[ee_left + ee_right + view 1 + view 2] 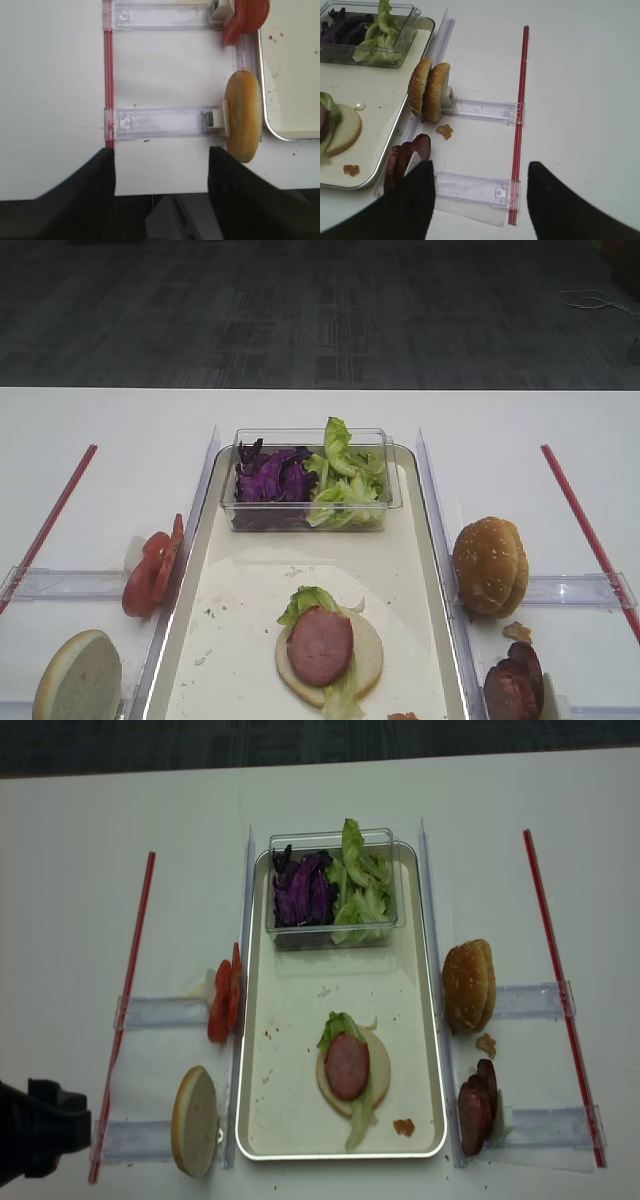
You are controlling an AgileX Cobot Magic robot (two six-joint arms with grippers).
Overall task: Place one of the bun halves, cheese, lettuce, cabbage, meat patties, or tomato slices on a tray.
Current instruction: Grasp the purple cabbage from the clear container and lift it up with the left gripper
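left pincer [160,172] part open, empty, right pincer [479,192] likewise

A white table [110,430] stands on dark grey patterned carpet [300,310]; the table's far edge meets the floor.

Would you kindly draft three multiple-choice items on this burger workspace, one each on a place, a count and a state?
1. Where do the tomato slices stand?
A. On the table left of the tray
B. Inside the clear box
C. On the open bun

2. How many meat patties lie on the bun half on the tray?
A. None
B. One
C. Three

3. How is the left gripper?
A. Shut on a bun
B. Shut on nothing
C. Open, holding nothing

Key: 1 A, the red stack stands outside the tray's left rim. 2 B, a single patty rests over lettuce there. 3 C, the left wrist view shows its fingers apart over bare table.
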